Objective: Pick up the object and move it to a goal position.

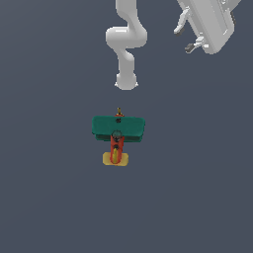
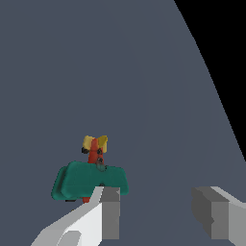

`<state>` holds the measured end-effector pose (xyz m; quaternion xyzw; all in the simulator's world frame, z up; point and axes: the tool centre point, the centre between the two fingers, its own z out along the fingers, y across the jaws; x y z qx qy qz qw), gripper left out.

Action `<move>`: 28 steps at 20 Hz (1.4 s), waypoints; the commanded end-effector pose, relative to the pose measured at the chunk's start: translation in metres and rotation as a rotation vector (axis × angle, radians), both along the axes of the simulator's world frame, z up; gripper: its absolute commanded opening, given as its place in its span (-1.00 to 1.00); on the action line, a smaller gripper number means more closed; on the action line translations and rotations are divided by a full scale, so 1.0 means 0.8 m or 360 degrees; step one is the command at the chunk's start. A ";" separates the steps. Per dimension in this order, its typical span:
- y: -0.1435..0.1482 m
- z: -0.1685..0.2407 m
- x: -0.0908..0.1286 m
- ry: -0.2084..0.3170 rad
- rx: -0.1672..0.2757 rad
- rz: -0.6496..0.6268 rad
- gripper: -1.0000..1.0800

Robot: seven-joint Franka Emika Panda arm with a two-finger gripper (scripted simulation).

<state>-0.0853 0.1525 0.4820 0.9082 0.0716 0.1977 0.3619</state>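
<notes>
1. Teal-green wing, red-orange fuselage, yellow tail: the toy airplane (image 1: 117,132) lies flat on the grey floor (image 1: 44,197) near the middle of the exterior view, propeller toward 12 o'clock and tail toward 6 o'clock, untouched by anything.

2. Directly past the propeller, at 12 o'clock from the toy, the white base of the Panda arm (image 1: 126,49) stands on the floor, its links rising out of the frame.

3. Farther to the exterior view's right, at about 1 o'clock from the airplane, the gripper (image 1: 185,38) hangs well above and well apart from the toy, fingers spread wide and holding nothing.

4. In the wrist view the same airplane (image 2: 90,178) appears beyond the two grey fingers (image 2: 111,214), tail farthest from the camera; the gap between the fingers sits off to one side of the wing rather than over it.

5. The wide opening looks like readiness for a grasp; the narrow fuselage probably offers a surer hold than the broad wing, which may not fit between the fingers at all.

6. No goal marker is visible in either view, so where the toy is meant to go cannot be told.

7. The pickup has not yet begun; the next move calls for swinging the hand across and down over the airplane.
</notes>
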 end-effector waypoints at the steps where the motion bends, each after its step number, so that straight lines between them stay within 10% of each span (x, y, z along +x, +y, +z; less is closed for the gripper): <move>1: 0.005 -0.009 0.002 0.0004 -0.0058 -0.0002 0.23; 28: 0.017 -0.173 0.030 0.0195 -0.0656 -0.0038 0.23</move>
